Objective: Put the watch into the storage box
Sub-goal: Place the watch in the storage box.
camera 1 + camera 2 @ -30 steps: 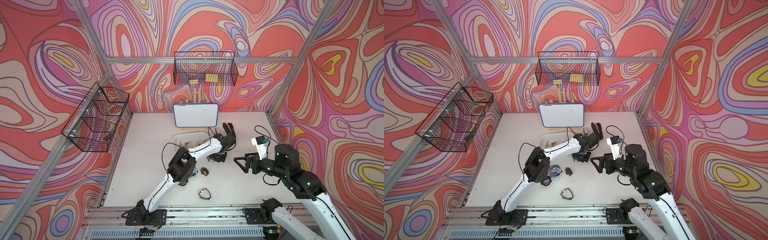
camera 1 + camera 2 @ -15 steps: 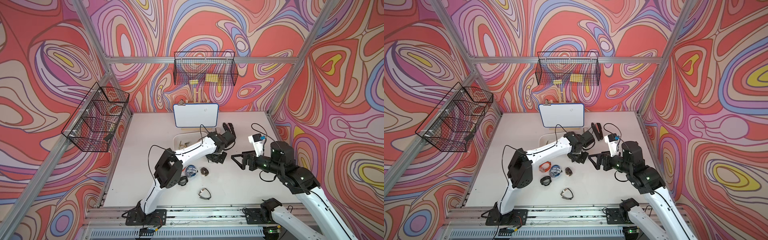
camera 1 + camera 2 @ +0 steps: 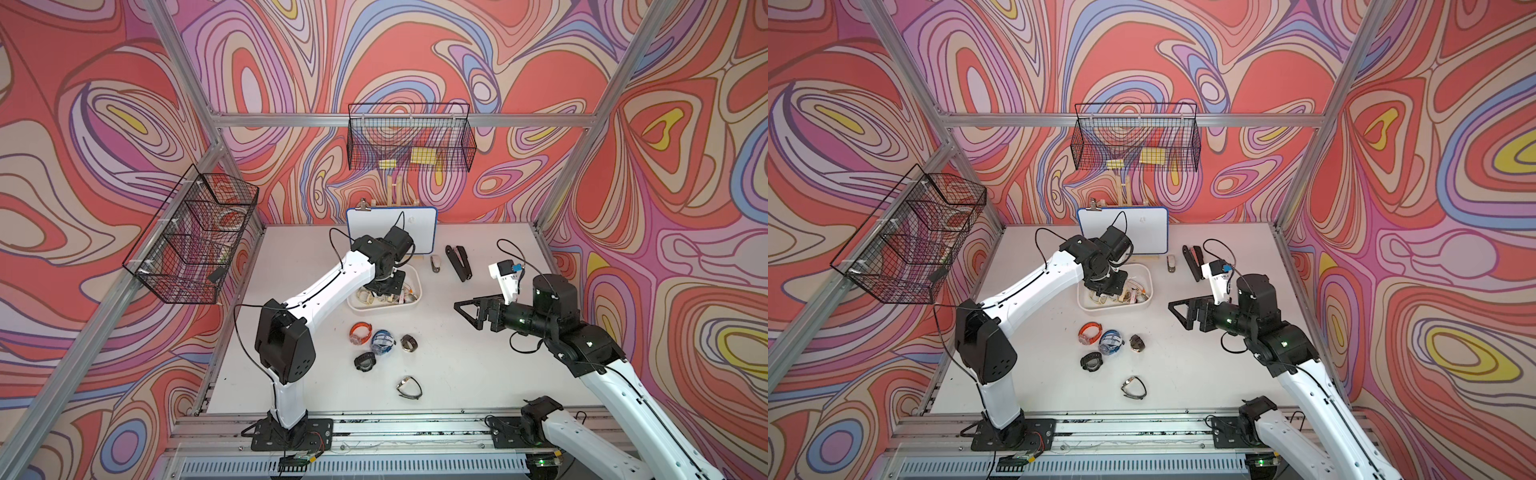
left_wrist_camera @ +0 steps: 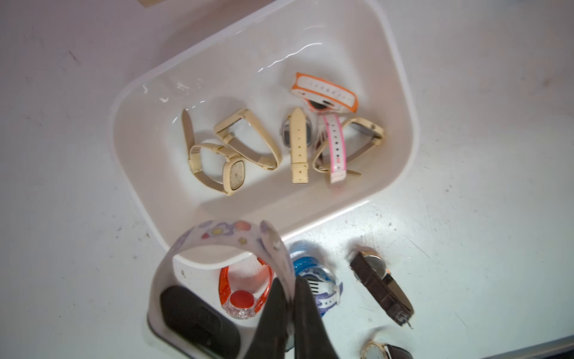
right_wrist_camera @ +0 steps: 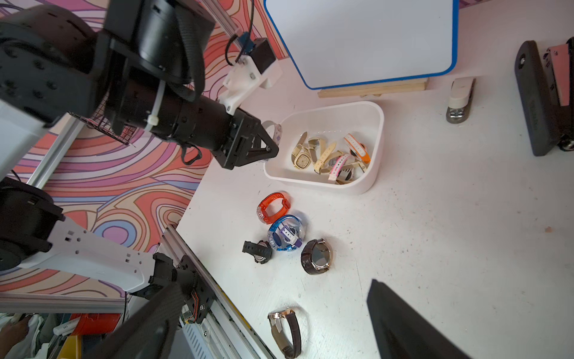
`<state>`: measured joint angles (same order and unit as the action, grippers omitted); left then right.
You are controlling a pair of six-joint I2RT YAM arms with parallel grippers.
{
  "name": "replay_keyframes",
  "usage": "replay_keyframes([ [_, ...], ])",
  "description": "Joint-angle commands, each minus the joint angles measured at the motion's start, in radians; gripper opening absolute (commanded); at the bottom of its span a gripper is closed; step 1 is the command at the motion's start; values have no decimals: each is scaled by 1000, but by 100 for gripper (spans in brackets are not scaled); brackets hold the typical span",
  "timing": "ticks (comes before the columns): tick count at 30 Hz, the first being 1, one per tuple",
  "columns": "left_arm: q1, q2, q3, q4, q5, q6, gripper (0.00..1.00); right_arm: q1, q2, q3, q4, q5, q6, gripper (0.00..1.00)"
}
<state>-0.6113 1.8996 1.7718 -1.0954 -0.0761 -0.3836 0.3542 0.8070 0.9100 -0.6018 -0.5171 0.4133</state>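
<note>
1. Brown-strapped and lying on its side, a lone wristwatch [image 3: 409, 387] sits closest to the bench's [image 3: 478, 374] front edge
2. Just behind it, on the bare top, four more huddle together: a black watch [image 3: 365, 361], a blue watch [image 3: 382, 341], an orange watch [image 3: 359, 332] and a dark brown watch [image 3: 409, 344]
3. Off toward the right edge the right gripper [image 3: 467, 316] hovers above the bench, jaws spread wide with nothing between them
4. Past the huddle, nearer the back edge, stands the storage box [image 3: 382, 308], white and glossy, with beige watches [image 4: 298, 146], a pink-striped watch [image 4: 337, 146] and an orange-edged watch [image 4: 324, 93] lying in it
5. Over the box's left end hangs the left gripper [image 4: 290, 284], pinched tight on the strap of the watch [image 4: 214, 231], a white band printed with small flowers and carrying a black face; it dangles in the air, clear of those lying inside
6. Along the back edge a whiteboard [image 3: 392, 230] stands propped up, with a small white stapler [image 3: 435, 264] and a black stapler [image 3: 457, 262] on the bench to its right
7. Up on the left and back walls hang two black wire baskets [image 3: 191, 245]
</note>
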Motion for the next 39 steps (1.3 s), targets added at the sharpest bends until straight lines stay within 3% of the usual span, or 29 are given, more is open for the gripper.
replay_keyframes([
  [1,36,52,-12,17,-26,54,2,-5,-8,-16,25,-13,19,98],
  [16,134,199,-2,97,-58,118,2,-5,-3,-61,41,-31,41,98],
  [22,147,239,-6,125,-42,131,9,-4,0,-74,58,-38,52,98],
  [25,147,246,-14,136,-22,134,19,-3,3,-79,56,-40,56,98],
  [31,142,152,-48,136,-29,107,54,-3,11,-129,109,-95,104,98],
  [39,111,-48,-84,93,-32,57,68,20,75,-184,150,-130,140,98],
])
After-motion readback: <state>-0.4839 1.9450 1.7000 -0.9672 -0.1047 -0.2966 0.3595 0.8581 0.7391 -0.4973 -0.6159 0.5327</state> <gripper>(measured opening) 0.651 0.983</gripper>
